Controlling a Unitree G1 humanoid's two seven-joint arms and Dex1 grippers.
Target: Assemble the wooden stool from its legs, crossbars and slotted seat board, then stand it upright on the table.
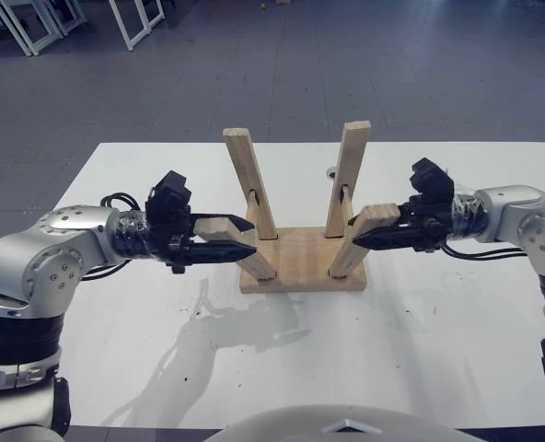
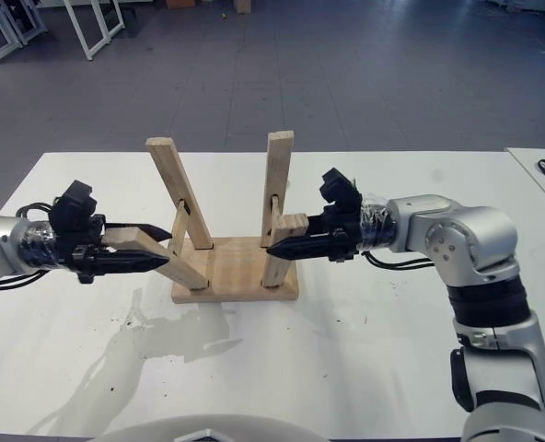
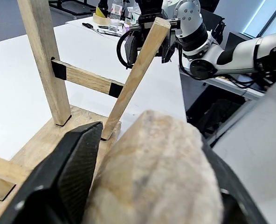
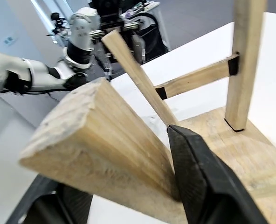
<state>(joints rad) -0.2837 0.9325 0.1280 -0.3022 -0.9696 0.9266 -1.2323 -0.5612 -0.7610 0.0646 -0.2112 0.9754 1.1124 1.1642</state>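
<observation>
Between left gripper (image 1: 243,250) and right gripper (image 1: 365,238) the stool (image 1: 302,267) rests upside down on the table (image 1: 438,350). Each clamps one of the near legs (image 1: 260,264) at its tip, seemingly firmly; lift level and rotate both ends together.

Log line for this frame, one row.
stool: inverted, seat board flat on table | left gripper: shut on near-left leg | right gripper: shut on near-right leg | upright: not yet
</observation>
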